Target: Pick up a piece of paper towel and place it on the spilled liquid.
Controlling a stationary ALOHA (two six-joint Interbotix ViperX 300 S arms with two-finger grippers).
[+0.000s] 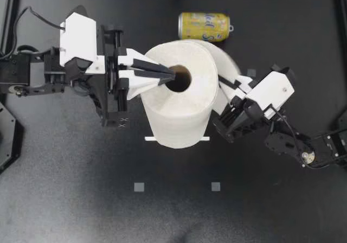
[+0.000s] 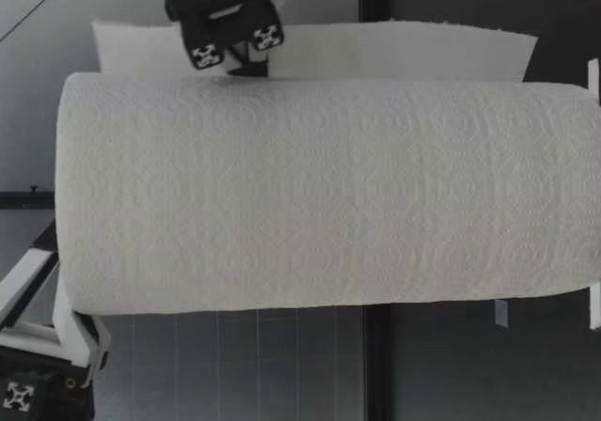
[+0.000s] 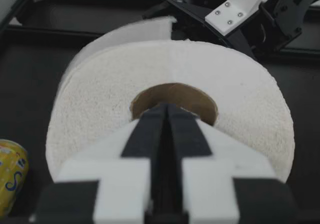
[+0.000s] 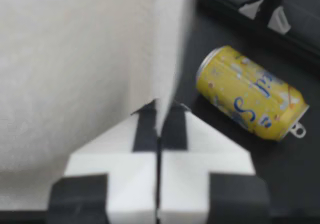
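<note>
The paper towel roll stands upright near the middle of the black tabletop, its cardboard core open upward. A loose sheet peels off the roll's side and curves round toward my right arm.

My right hand is pinched closed on that sheet; in the right wrist view the sheet's edge runs down between my right hand's two fingers, which press it from both sides. My left hand reaches over the top of the roll with its fingers pressed together and nothing between them. In the left wrist view its tips sit at the rim of the core.

A yellow can lies on its side just beside the sheet, apart from the roll. I cannot tell what is in it.

The roll's base sits on a white tape strip. Past it, toward two small grey squares, the tabletop lies open, and both arms crowd the roll's flanks.
</note>
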